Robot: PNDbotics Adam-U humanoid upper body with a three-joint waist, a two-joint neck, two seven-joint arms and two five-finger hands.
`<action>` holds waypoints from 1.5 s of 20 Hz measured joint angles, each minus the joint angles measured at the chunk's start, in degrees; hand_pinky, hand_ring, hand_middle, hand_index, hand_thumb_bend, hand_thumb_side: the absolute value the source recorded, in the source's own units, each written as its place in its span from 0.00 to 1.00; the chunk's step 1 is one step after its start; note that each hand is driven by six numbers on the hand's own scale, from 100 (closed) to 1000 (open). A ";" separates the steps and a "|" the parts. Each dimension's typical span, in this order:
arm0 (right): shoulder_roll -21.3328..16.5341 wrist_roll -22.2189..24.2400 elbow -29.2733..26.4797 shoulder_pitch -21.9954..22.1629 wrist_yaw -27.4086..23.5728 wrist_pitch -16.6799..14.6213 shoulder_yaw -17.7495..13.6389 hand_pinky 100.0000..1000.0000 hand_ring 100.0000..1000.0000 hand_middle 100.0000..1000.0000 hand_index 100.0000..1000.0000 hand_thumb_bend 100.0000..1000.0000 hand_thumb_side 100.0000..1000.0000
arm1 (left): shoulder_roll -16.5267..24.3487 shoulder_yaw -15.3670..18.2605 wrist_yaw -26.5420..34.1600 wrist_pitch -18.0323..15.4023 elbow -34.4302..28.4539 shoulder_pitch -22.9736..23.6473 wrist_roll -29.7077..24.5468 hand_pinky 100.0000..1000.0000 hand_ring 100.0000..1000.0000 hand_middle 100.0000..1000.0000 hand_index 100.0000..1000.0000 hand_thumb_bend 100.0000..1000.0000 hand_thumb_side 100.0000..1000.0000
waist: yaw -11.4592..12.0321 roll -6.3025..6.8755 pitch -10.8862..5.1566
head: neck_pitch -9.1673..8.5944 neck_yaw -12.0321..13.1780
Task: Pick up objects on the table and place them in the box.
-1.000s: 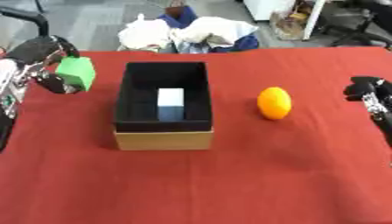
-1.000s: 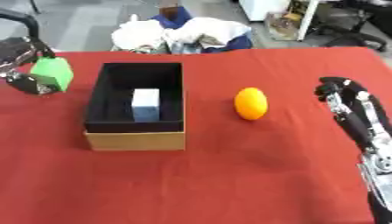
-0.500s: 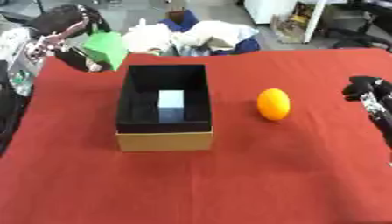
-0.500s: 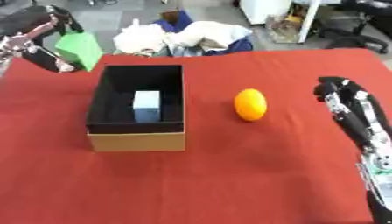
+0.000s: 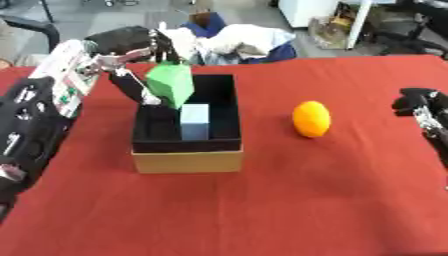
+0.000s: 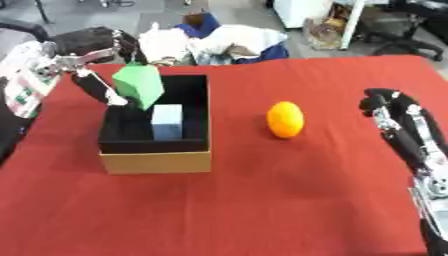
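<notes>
- Red cloth covered the table from edge to edge; beyond the far edge, grey floor, a heap of white and blue fabric, chair legs at the upper right.
- Stood left of centre: box, tan outside, black inside, long axis running away from the camera, open at the top.
- Lay inside on the box floor, towards the middle: pale blue block.
- Reached in from the upper left: left hand, thumb and fingers curled round a green block.
- Hung tilted over the box's far left part, above the rim, lower corner dipping near the blue block; impossible to tell whether touching the wall or the blue block.
- Showed beneath the green block against the black interior: one finger of the left hand, pressed to the block's left face.
- Sat on the cloth right of the box, well apart from it: orange, round.
- Rested at the right edge, near the orange but not touching: right hand, fingers loosely bent, pointing away from the camera, holding nothing.
</notes>
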 measured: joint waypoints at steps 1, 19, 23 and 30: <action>0.00 0.00 0.01 0.00 0.00 0.00 0.00 0.64 0.65 0.56 0.74 0.00 0.68 | -0.22 -0.28 0.24 -0.26 0.27 0.25 -0.60 0.60 0.56 0.56 0.67 0.30 0.32 | -0.01 0.00 0.00 | 0.00 0.00; -4.45 1.12 3.47 -4.81 0.62 -1.13 1.41 0.65 0.66 0.58 0.75 0.00 0.58 | 5.43 1.10 15.71 3.27 -12.93 7.70 -9.46 0.69 0.64 0.69 0.80 0.58 0.81 | 1.93 -0.57 -0.48 | 0.52 -1.34; -7.82 3.79 6.88 -8.73 1.28 -2.58 3.91 0.67 0.70 0.63 0.77 0.00 0.57 | 6.85 3.55 19.97 7.01 -17.86 11.28 -5.35 0.67 0.61 0.67 0.79 0.54 0.74 | 3.10 -1.03 -0.76 | 0.80 -2.24; -12.14 13.43 16.77 -16.90 3.72 -7.44 10.21 0.72 0.78 0.73 0.81 0.00 0.66 | 7.25 7.54 27.82 12.84 -26.23 18.98 1.49 0.65 0.57 0.63 0.76 0.46 0.68 | 5.47 -1.63 -1.16 | 1.03 -3.93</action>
